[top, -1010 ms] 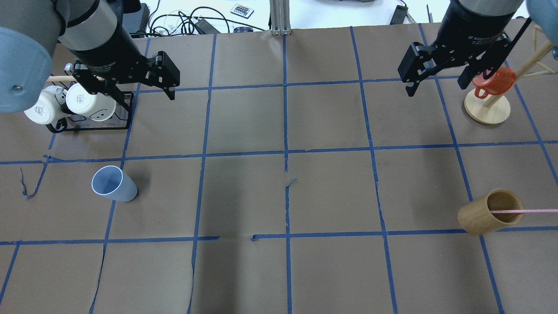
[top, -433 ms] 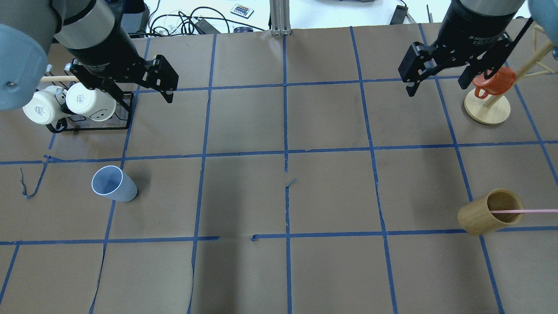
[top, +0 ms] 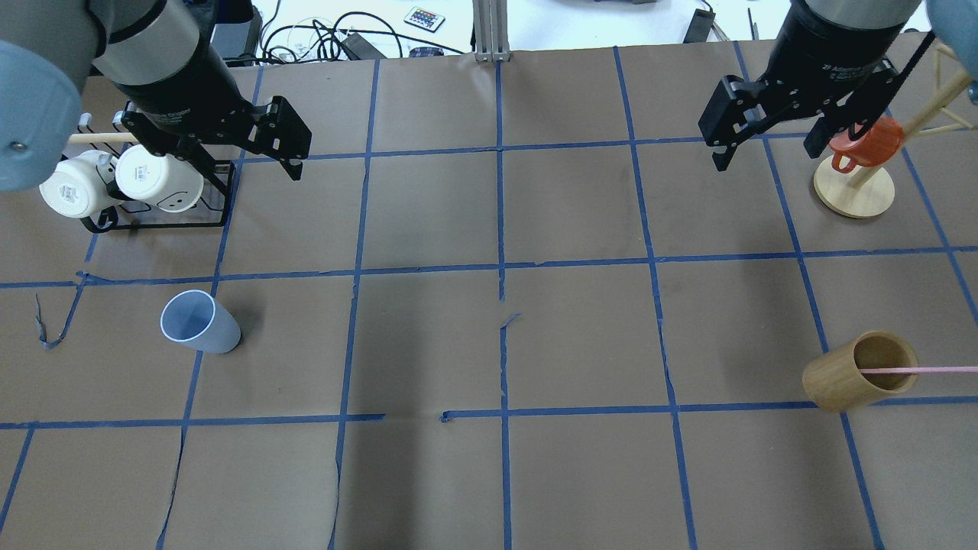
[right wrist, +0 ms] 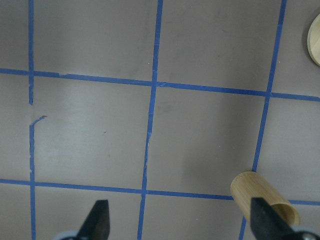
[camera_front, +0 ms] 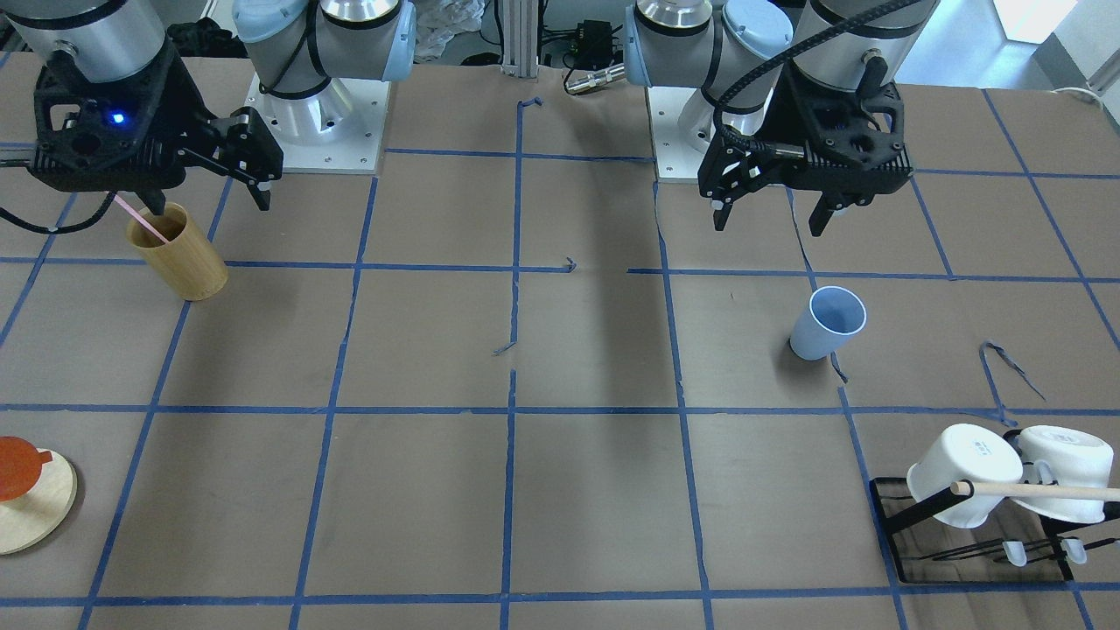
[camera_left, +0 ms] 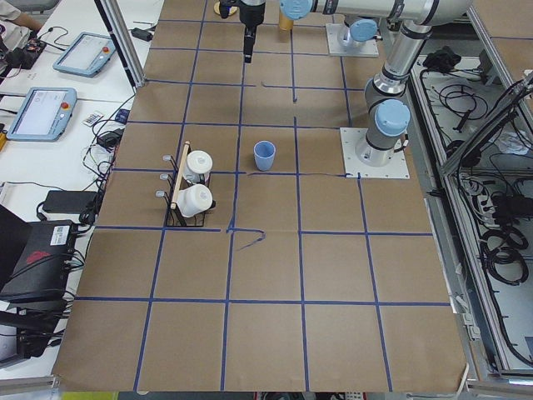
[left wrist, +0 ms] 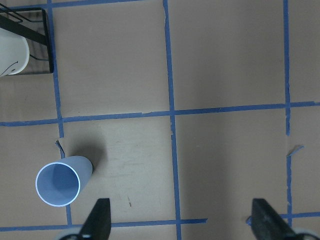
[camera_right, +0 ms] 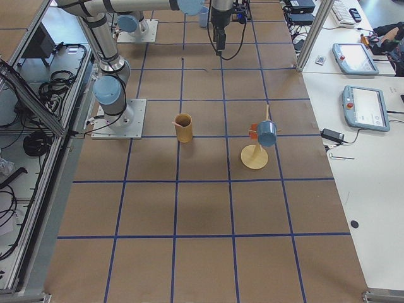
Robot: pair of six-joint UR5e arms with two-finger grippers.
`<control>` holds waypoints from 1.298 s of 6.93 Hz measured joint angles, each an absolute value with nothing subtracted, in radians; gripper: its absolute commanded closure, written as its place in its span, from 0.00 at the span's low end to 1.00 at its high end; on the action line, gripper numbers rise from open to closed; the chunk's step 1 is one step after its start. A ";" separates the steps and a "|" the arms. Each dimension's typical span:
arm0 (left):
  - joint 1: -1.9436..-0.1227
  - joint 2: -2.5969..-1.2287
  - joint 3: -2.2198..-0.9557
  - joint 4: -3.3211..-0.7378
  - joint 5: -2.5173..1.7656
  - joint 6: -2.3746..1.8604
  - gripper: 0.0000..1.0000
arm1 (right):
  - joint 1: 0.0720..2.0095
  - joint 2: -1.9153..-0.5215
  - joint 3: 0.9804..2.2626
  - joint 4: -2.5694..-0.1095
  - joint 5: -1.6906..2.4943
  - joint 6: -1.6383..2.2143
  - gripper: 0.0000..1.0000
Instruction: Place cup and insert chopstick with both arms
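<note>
On the robot's left half of the table: the cup (top: pixel 200 321) stands upright, mouth up, alone on the brown paper, its base beside a blue tape line.
Left gripper (camera_front: pixel 768 226): hangs in the air above the table, jaws spread wide with nothing between them. It is apart from the cup, which shows low and left in the left wrist view, just outside one fingertip.
Chopstick (top: pixel 924 370): pale pink, its lower end inside a tan wooden cup (top: pixel 859 372) on the robot's right half. It leans over that cup's rim toward the table's right edge.
Right gripper (top: pixel 770 156): raised off the table, jaws wide apart and holding nothing. The wooden cup sits at the lower right of its wrist view. From the front camera the chopstick's upper end passes behind the gripper body, so I cannot tell where it ends.
Mug rack (top: pixel 153 223): black wire, at the far left, carrying two white mugs (top: pixel 157 179) on their sides.
Mug tree (top: pixel 853 191): round wooden base at the far right, a red mug (top: pixel 867 145) hanging on it.
</note>
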State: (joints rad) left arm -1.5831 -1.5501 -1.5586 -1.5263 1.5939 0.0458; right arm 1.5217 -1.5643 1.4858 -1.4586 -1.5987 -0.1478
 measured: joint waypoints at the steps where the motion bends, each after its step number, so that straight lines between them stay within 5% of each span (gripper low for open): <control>1: -1.583 -1.549 -1.562 -1.526 1.593 0.046 0.00 | 1.522 -1.567 1.486 -1.458 -1.599 -0.148 0.00; 6: -1.565 -1.539 -1.578 -1.528 1.601 0.087 0.00 | 1.522 -1.571 1.486 -1.459 -1.595 -0.149 0.00; 9: -1.393 -1.522 -1.656 -1.516 1.604 0.297 0.05 | 1.522 -1.568 1.488 -1.457 -1.596 -0.150 0.00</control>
State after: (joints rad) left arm -1.3928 -1.5221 -1.6564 -1.5161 1.6042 0.2975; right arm 1.5225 -1.5685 1.4880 -1.4574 -1.5963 -0.1500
